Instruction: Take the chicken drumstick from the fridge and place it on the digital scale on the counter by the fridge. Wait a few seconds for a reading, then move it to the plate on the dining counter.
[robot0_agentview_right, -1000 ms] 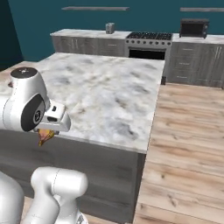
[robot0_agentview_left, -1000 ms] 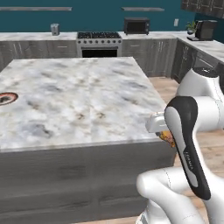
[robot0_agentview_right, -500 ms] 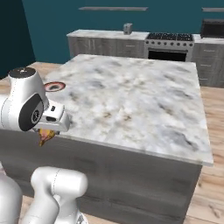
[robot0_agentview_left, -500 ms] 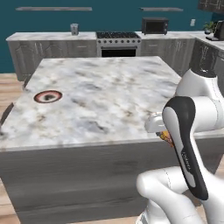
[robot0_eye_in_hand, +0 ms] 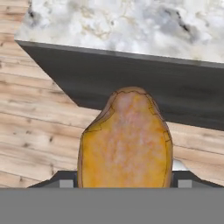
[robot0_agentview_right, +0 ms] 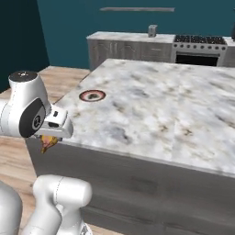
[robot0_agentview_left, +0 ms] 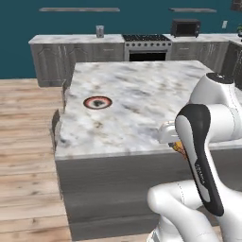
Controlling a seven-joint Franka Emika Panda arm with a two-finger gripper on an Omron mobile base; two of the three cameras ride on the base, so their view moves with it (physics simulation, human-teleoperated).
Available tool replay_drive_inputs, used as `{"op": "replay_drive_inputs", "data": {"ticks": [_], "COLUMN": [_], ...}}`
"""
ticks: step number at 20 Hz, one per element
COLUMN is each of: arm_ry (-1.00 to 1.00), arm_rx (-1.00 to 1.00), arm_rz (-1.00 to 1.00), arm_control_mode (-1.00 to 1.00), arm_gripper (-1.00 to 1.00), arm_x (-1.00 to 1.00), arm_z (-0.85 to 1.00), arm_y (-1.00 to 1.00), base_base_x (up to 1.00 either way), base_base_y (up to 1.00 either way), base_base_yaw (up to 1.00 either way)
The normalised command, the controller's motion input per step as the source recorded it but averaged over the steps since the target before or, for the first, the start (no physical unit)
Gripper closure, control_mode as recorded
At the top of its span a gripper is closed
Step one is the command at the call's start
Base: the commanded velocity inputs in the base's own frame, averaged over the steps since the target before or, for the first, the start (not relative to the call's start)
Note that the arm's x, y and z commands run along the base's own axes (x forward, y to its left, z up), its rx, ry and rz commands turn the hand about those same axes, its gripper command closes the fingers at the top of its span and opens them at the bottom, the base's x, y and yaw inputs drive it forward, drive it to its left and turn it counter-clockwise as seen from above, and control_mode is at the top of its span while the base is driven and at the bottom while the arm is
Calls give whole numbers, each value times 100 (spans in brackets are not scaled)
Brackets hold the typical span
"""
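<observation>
clamped between its fingertips, the gripper (robot0_eye_in_hand: 124, 183) holds the chicken drumstick (robot0_eye_in_hand: 125, 142).

Looking forward and down from behind the arm, left and right, onto the same dining counter (robot0_agentview_left: 137, 99) and plate (robot0_agentview_right: 92, 95). Hand view close, aimed past the counter edge at floor.

Chicken drumstick (robot0_agentview_left: 178, 147) mostly behind the arm.

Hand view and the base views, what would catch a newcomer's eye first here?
The golden drumstick looms large in the hand view, held in the gripper beside the dining counter edge. Next comes the red-rimmed plate near the counter's left side.
</observation>
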Motion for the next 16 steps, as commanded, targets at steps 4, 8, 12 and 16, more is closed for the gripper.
{"op": "replay_drive_inputs", "data": {"ticks": [4, 8, 12, 16], "arm_ry": [0, 0, 0, 0], "arm_rx": [0, 0, 0, 0], "arm_rz": [0, 0, 0, 0], "arm_control_mode": [100, 100, 100, 100], "arm_gripper": [100, 100, 100, 100], "arm_x": [0, 0, 0, 0], "arm_z": [0, 0, 0, 0], "arm_y": [0, 0, 0, 0], "base_base_x": [10, 12, 17, 28], "base_base_y": [100, 100, 100, 100], "base_base_yaw": [0, 0, 0, 0]}}
